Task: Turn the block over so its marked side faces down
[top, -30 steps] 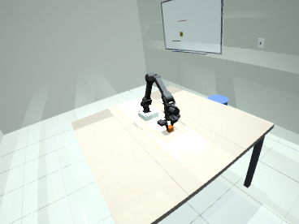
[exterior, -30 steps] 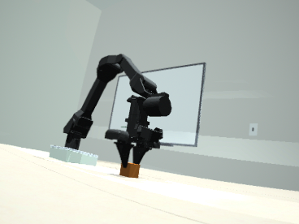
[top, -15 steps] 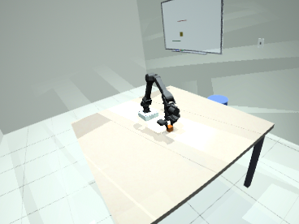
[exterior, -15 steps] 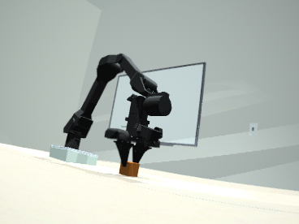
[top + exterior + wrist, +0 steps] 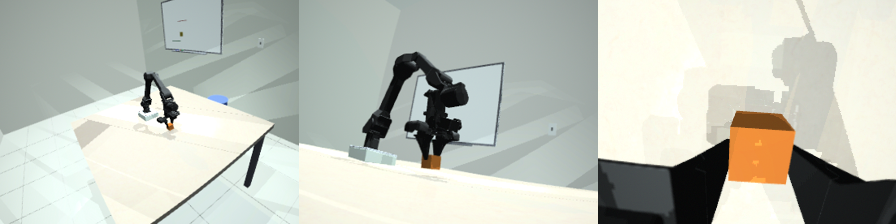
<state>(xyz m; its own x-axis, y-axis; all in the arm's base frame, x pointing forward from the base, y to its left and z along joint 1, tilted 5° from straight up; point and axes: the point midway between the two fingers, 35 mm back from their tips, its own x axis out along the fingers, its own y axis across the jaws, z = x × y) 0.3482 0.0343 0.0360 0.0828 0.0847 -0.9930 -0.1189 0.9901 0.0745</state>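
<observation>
The orange block (image 5: 171,127) (image 5: 431,162) (image 5: 760,156) is between the two black fingers, a little above the pale table (image 5: 122,158) (image 5: 380,195). My gripper (image 5: 170,123) (image 5: 432,157) (image 5: 758,146) points down and is shut on the block, with a finger against each of two opposite sides. In the wrist view one bright orange face with a few small lighter patches shows, and a darker brown face above it. I cannot tell which side is the marked one. The block's underside is hidden.
The arm's pale base (image 5: 148,115) (image 5: 366,155) stands on the table behind and to the left of the block. A blue round object (image 5: 218,99) is beyond the table's far edge. A whiteboard (image 5: 192,24) (image 5: 482,105) hangs on the wall.
</observation>
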